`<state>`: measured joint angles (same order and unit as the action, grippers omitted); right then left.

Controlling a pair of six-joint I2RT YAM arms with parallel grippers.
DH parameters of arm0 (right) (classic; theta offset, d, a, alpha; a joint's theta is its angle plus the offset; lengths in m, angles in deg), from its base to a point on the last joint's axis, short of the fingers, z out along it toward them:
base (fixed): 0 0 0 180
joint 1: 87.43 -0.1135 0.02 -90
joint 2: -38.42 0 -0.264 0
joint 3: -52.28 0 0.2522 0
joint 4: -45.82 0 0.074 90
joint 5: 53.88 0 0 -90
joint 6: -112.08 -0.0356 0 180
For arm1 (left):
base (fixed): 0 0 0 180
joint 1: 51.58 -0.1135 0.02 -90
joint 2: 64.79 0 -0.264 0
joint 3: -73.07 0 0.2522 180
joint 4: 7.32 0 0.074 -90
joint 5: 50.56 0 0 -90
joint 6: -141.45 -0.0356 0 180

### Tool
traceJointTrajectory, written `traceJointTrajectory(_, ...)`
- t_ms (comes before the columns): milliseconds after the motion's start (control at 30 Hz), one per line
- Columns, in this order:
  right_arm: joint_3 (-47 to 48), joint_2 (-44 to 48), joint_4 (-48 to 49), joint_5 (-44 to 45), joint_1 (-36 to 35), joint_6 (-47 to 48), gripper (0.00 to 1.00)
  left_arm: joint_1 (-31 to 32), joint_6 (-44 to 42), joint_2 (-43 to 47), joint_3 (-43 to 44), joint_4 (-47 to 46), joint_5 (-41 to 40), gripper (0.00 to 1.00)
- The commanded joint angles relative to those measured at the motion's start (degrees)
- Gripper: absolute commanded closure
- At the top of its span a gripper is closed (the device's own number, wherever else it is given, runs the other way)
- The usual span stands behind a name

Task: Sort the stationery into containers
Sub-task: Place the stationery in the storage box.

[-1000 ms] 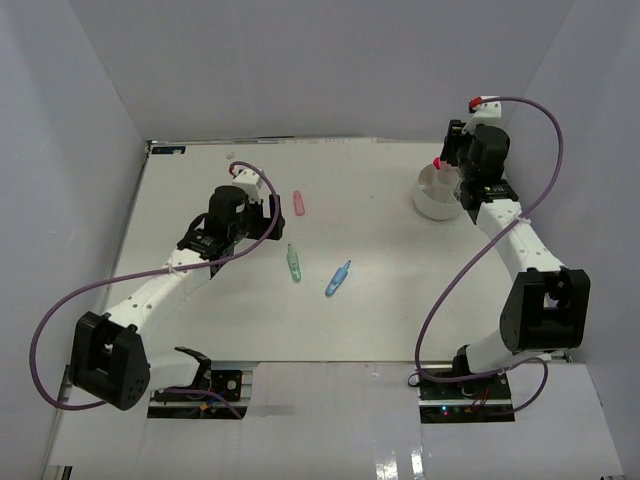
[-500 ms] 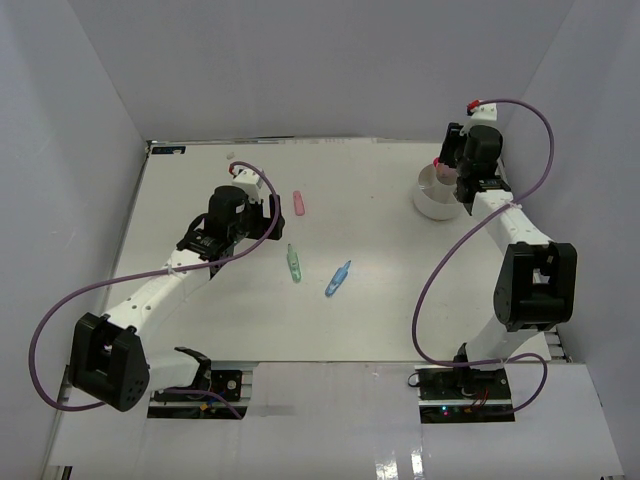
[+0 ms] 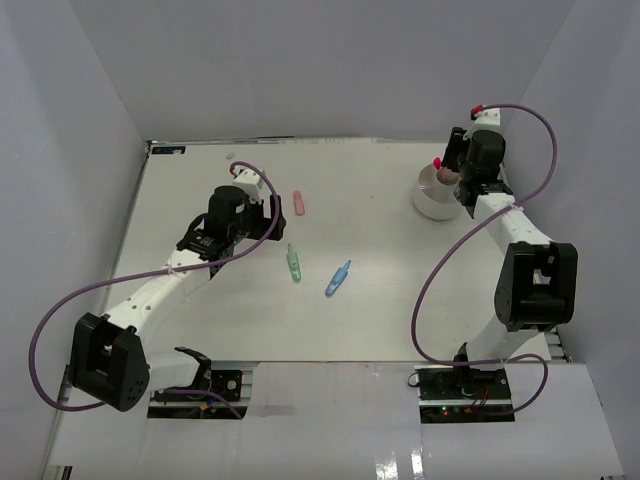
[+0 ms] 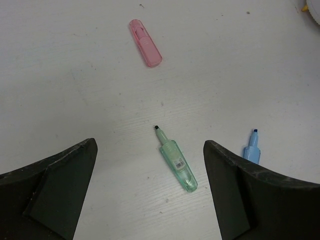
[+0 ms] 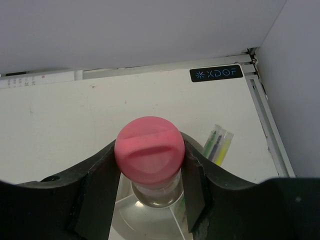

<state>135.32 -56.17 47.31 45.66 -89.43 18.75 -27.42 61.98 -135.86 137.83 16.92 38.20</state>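
**Tub** (image 3: 432,207): stands at the upper right of the desk (image 3: 390,250) in the top view. It is low, round and white. The right wrist view shows white floor and thin divider walls at bottom centre, between the fingers.

**Right gripper** (image 5: 149,162): jaws clamped on the glue stick (image 5: 149,149), one finger on each side just below its pink cap. The stick is upright, its clear body pointing down into the tub. Whether it touches the floor cannot be told.

**Thin pens** (image 5: 218,145), yellow and green: they rise at a tilt behind the right-hand finger, centre right of the wrist view. Whether they stand in the tub, and in which compartment, cannot be told.

**Left gripper** (image 4: 150,150): jaws spread wide, gripping nothing, above the desk at centre left of the top view.

**Loose on the desk**, well apart from the tub: pink highlighter (image 4: 145,42), green pen (image 4: 176,161), blue pen (image 4: 252,148).
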Motion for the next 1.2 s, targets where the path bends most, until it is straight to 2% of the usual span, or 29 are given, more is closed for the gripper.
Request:
traceJointTrajectory(0, -0.02, 2.04, 5.15, -0.84, 0.24, -0.80, 0.92, -0.08, -0.24, 0.93, 0.32, -0.02, 0.80, 0.02)
traceJointTrajectory(133, -0.19, 1.25, 5.15, -1.80, 0.15, -1.06, 0.90, -0.08, -0.15, 0.76, 0.32, -0.02, 0.88, 0.02)
traceJointTrajectory(267, -0.54, -0.25, 5.06, -1.89, 0.15, -0.80, 0.76, -0.08, -0.07, 0.67, 0.41, -0.02, 0.88, 0.02)
traceJointTrajectory(700, -3.36, -4.46, 7.43, -1.89, 0.24, -1.06, 0.58, -0.08, 0.29, 0.05, 0.50, 0.24, 0.62, 0.02)
traceJointTrajectory(933, -4.06, -3.15, 7.34, -1.72, 0.24, -0.45, 0.35, -0.08, 1.16, -1.00, 0.68, 0.51, 0.71, 0.02)
traceJointTrajectory(1167, -4.06, 1.41, 4.36, -2.07, 0.33, 0.61, 0.22, -0.08, 1.69, -1.79, 1.03, 1.03, 0.18, 0.02)
